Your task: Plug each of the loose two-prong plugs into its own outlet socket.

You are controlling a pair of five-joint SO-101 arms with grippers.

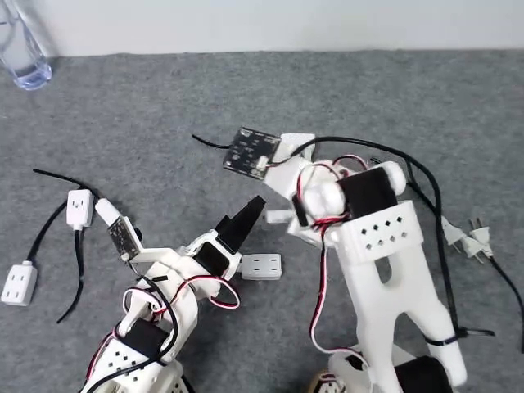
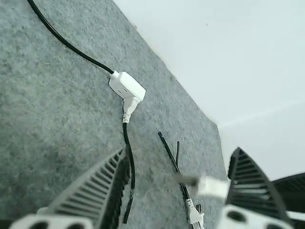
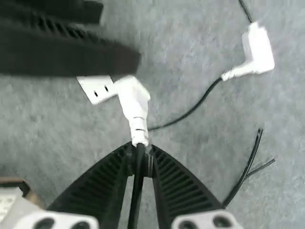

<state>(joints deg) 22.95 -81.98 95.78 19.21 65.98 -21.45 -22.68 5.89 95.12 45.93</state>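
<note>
My right gripper [image 3: 141,147] is shut on the black cord just behind a white two-prong plug [image 3: 133,102]. The plug's front end is in the air, clear of a white outlet socket [image 3: 97,89] lying on the grey mat; its prongs are hidden. In the high view this socket [image 1: 262,266] lies between the two arms. My left gripper [image 1: 246,217] hangs just above and beside it, and its dark finger [image 3: 62,47] crosses the right wrist view. The left gripper [image 2: 178,152] is open, and a blurred white piece [image 2: 209,186] shows between its fingers. A loose plug [image 1: 476,239] lies at the far right.
At the left, a socket [image 1: 79,207] lies with no plug in it, and another socket [image 1: 18,282] lies near the edge. Black cords trail across the mat. A clear bottle [image 1: 23,49] stands at the back left. The right arm [image 1: 368,221] covers the centre.
</note>
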